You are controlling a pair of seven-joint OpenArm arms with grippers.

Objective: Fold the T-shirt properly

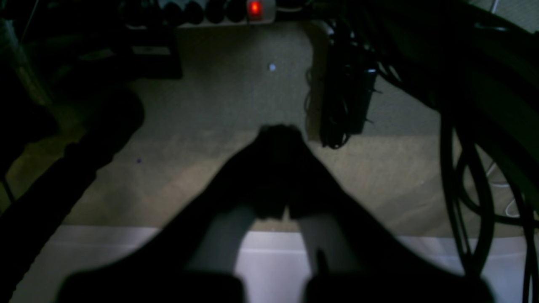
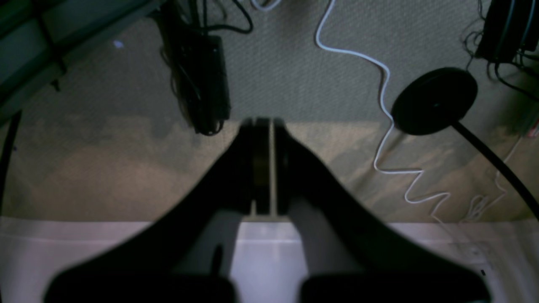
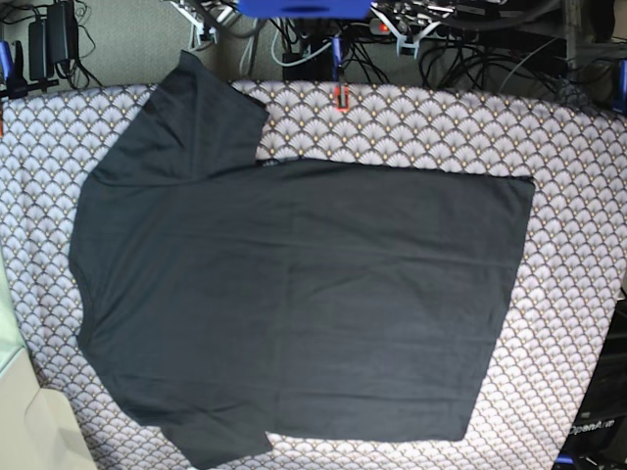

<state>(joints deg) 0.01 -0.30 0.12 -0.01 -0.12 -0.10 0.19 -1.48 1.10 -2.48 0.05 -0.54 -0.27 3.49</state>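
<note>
I am seeing the T-shirt (image 3: 294, 294) showing as soft, matt charcoal cloth with faint creases and no sheen, lying on a tablecloth (image 3: 568, 323) that is looking like thin woven fabric printed with pale scallops. Through the wrist cameras the left gripper (image 1: 280, 130) and right gripper (image 2: 263, 124) are reading as smooth, dark matt plastic. The carpet (image 2: 294, 75) is looking rough and finely textured, and the white cable (image 2: 381, 84) on it is appearing smooth and slightly glossy.

A robotics lab: tangled cables (image 3: 460, 44), a power strip (image 1: 219, 12), carpeted floor (image 2: 294, 75).
</note>
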